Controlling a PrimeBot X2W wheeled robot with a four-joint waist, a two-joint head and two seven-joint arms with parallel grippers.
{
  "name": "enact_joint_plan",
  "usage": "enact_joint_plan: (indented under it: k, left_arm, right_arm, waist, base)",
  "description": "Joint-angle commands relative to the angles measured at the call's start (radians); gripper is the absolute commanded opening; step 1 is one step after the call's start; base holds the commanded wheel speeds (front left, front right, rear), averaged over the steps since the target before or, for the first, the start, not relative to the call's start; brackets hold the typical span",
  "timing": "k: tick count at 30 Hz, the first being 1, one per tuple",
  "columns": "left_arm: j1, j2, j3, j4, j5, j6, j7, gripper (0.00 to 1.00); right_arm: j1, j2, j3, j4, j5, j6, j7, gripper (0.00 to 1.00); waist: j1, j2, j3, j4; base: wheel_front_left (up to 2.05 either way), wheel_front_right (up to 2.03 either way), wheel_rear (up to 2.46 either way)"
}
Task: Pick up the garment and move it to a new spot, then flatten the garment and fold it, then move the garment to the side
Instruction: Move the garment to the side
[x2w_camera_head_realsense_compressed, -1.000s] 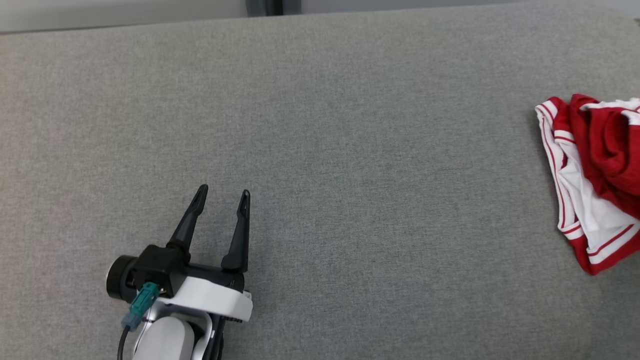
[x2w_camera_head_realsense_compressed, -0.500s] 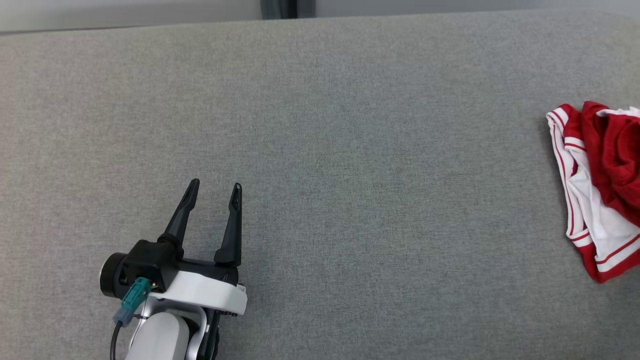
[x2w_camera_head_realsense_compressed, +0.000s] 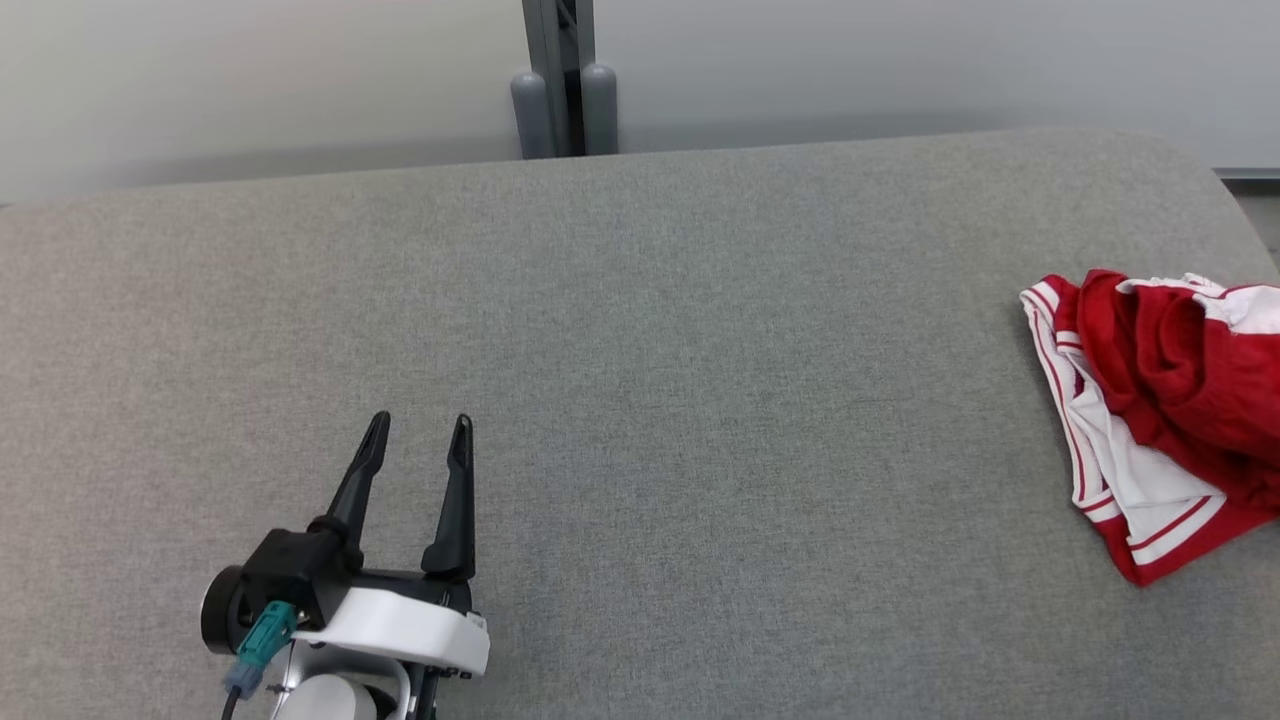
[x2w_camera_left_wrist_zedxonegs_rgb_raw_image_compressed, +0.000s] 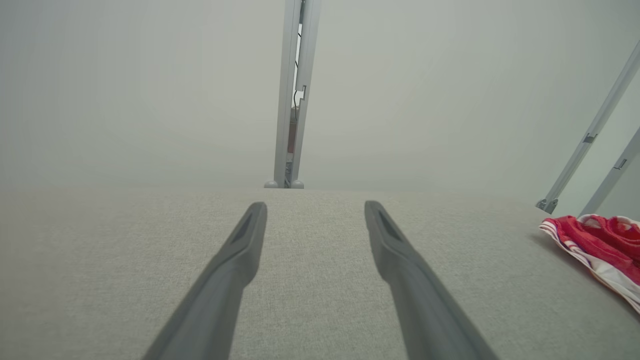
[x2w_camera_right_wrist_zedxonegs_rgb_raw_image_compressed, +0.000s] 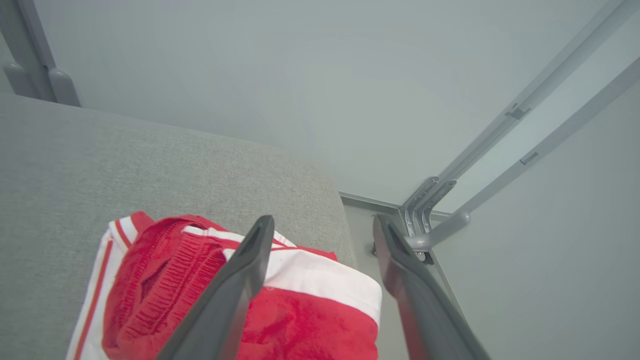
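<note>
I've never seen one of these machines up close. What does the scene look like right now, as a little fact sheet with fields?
grey padded surface: wide, with a rounded far right corner
garment: red and white, crumpled in a heap near the surface's right end, not folded
left hand: open, holding nothing, over bare fabric far from the garment
right hand: open, poised above the garment, gripping nothing
grey post: upright against the pale wall behind the surface

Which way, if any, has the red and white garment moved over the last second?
No. The garment keeps its crumpled shape near the rounded right end of the grey table; the whole head view shifted, post included, so the camera moved.
</note>
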Motion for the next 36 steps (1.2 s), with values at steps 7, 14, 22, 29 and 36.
enact_joint_plan:
  k: [7, 14, 22, 29, 36]
  left_arm:
    - [0.067, 0.004, 0.029, -0.026, 0.011, 0.018, -0.004, 1.00]
    - [0.084, 0.004, 0.039, -0.053, 0.016, 0.025, -0.004, 1.00]
    - [0.108, 0.003, 0.064, -0.051, 0.012, 0.020, -0.004, 1.00]
    - [0.141, 0.003, 0.082, -0.045, 0.025, 0.026, -0.004, 1.00]
    - [0.167, 0.004, 0.081, -0.031, 0.051, 0.060, -0.004, 1.00]
  right_arm:
    - [0.091, 0.085, -0.188, -0.360, 0.025, 0.000, -0.043, 1.00]
    - [0.422, 0.254, -0.581, -0.767, -0.143, 0.000, -0.042, 1.00]
    - [0.700, 0.439, -0.707, -0.994, -0.329, 0.000, -0.042, 1.00]
    - [0.839, 0.511, -0.755, -1.059, -0.412, 0.000, -0.042, 1.00]
    - [0.896, 0.531, -0.726, -1.060, -0.462, 0.000, -0.042, 1.00]
  waist:
    - [0.0000, -0.0001, -0.132, -0.014]
    - [0.0000, -0.0001, -0.177, 0.008]
    - [0.0000, -0.0001, -0.219, 0.023]
    - [0.0000, -0.0001, -0.237, 0.024]
    - [0.0000, -0.0001, -0.250, 0.021]
  base:
    - [0.00, 0.00, 0.00]
    - [0.00, 0.00, 0.00]
    - [0.00, 0.00, 0.00]
    - [0.00, 0.00, 0.00]
    - [0.00, 0.00, 0.00]
